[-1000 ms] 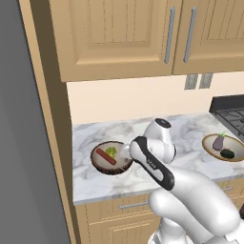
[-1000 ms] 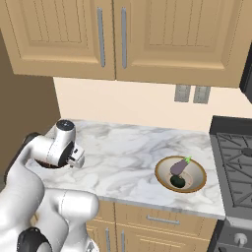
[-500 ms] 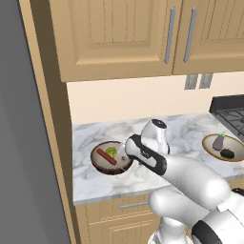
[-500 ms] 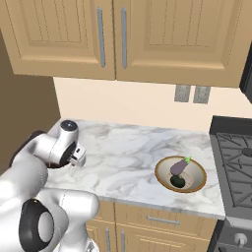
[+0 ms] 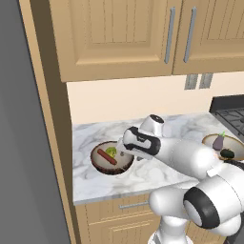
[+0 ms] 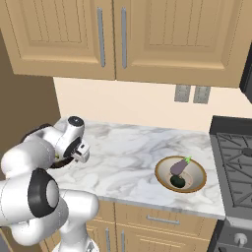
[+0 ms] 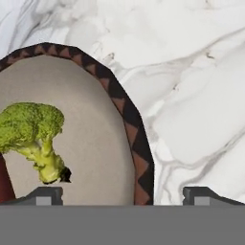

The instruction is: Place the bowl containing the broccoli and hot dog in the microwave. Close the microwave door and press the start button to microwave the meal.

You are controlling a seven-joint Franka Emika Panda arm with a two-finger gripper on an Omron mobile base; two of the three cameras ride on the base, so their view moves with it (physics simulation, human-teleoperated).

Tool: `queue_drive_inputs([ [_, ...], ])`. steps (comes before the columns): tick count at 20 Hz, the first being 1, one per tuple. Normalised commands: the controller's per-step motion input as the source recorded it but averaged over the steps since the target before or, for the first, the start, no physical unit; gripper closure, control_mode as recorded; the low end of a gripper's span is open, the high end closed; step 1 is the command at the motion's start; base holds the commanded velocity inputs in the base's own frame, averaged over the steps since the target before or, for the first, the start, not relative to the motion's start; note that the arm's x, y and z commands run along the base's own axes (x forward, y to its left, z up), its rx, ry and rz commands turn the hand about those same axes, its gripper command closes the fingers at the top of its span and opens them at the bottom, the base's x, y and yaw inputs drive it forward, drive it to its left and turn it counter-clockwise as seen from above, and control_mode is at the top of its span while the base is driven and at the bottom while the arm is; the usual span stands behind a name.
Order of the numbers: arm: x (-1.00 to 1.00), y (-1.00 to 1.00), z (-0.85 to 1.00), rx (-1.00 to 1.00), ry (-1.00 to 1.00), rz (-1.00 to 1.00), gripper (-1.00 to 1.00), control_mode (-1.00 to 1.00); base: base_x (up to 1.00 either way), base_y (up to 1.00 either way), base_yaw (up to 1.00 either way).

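Observation:
The dark-brown bowl (image 5: 112, 160) sits at the left end of the marble counter (image 5: 157, 174), holding the reddish hot dog (image 5: 106, 156) and the yellow-green broccoli (image 5: 112, 151). My gripper (image 5: 125, 152) hangs open just over the bowl's right rim. In the hand view the patterned bowl rim (image 7: 137, 143) runs between the two fingertips (image 7: 46, 194), with the broccoli (image 7: 33, 128) to the left and a sliver of hot dog (image 7: 5, 184) at the edge; the gripper (image 7: 124, 195) holds nothing. From the right, my arm covers most of the bowl (image 6: 62, 162). The microwave and its door are out of view.
A light-tan bowl with an eggplant (image 6: 180, 173) (image 5: 224, 145) stands on the counter's right part beside the stove (image 6: 234, 150). A tall wooden side panel (image 5: 50, 124) bounds the counter just left of the brown bowl. Wall cabinets (image 6: 113, 34) hang overhead.
The hand has shifted a little left and up in the left view, staying by the bowl's right rim. Its jaws stayed open. The bowl and food have not moved.

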Motion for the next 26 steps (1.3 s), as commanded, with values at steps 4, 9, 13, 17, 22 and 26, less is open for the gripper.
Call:
queue_drive_inputs([
  [4, 0.17, 0.03, -0.21, 0.00, 0.00, 0.00, -1.00, -1.00, 0.00, 0.00, 0.00],
  [9, 0.10, 0.06, -0.27, 0.00, 0.00, 0.00, -1.00, -1.00, 0.00, 0.00, 0.00],
  [13, 0.04, 0.12, -0.35, 0.00, 0.00, 0.00, -1.00, -1.00, 0.00, 0.00, 0.00],
  [17, 0.01, 0.20, -0.33, 0.00, 0.00, 0.00, 1.00, -1.00, 0.00, 0.00, 0.00],
  [22, 0.00, 0.04, -0.05, 0.00, 0.00, 0.00, 1.00, -1.00, 0.00, 0.00, 0.00],
  [26, 0.00, 0.00, -0.01, 0.00, 0.00, 0.00, 1.00, -1.00, 0.00, 0.00, 0.00],
])
